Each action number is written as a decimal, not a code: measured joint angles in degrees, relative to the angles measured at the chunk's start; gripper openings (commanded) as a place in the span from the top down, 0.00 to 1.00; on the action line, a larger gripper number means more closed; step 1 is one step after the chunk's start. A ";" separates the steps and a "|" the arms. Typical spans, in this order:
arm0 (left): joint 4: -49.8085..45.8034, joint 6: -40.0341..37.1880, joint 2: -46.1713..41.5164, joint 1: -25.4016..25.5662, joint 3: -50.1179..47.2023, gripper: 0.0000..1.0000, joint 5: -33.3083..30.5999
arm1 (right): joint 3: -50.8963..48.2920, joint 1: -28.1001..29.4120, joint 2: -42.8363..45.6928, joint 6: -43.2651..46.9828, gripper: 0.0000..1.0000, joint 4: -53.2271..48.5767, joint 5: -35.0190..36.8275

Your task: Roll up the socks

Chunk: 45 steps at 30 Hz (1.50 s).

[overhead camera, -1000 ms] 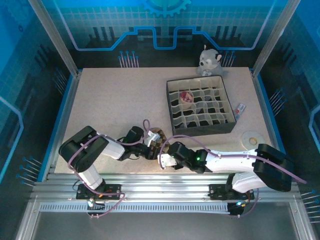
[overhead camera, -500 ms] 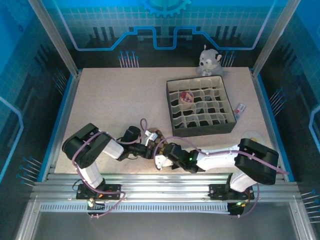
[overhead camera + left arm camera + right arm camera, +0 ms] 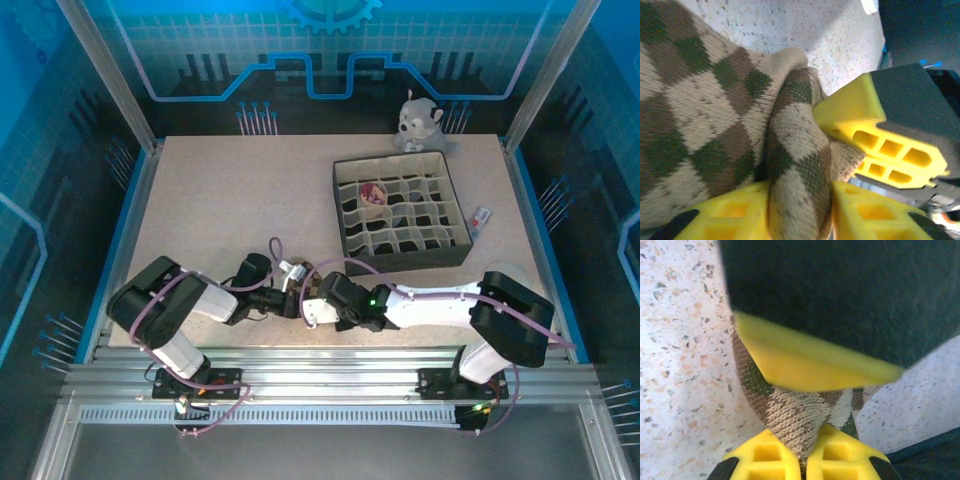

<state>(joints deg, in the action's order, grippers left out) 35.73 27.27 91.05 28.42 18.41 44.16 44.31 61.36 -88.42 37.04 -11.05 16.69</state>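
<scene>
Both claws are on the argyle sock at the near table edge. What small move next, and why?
Probably open the left claw wide and back it off slightly. The right claw is shut on a pinch of the argyle sock, whose folded edge sits between the left fingers, so one hold should suffice.

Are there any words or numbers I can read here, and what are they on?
No text can be read here.
The small white and red thing beside the divided box: any print is too small to read.
The gear shape on the back wall: a picture, no letters.
The argyle sock: diamonds only, no label showing.
</scene>
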 measured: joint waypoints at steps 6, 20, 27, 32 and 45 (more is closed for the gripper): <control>-14.99 -4.92 -15.76 -0.26 -0.07 0.58 -12.04 | 7.50 -3.69 -4.04 -4.83 1.00 -12.24 -9.40; -22.73 -9.29 -63.91 -0.02 -14.91 0.65 -32.46 | 23.41 -12.20 -17.18 -9.03 1.00 -30.16 -34.10; -23.80 -14.62 -71.32 7.93 -17.62 0.58 -34.16 | 29.68 -16.00 -24.04 -9.01 1.00 -39.65 -44.54; -22.82 -20.31 -68.70 14.75 -17.62 0.55 -35.85 | 31.19 -17.46 -26.53 -8.98 1.00 -44.46 -48.33; -17.55 -37.00 -42.27 21.59 -11.19 0.44 -35.80 | 31.06 -18.21 -26.97 -8.98 1.00 -48.06 -49.09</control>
<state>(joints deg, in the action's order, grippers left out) 18.17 -9.74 48.77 50.02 7.22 8.36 75.37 43.16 -115.39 28.05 -59.11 -32.40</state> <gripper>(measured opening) 0.550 0.047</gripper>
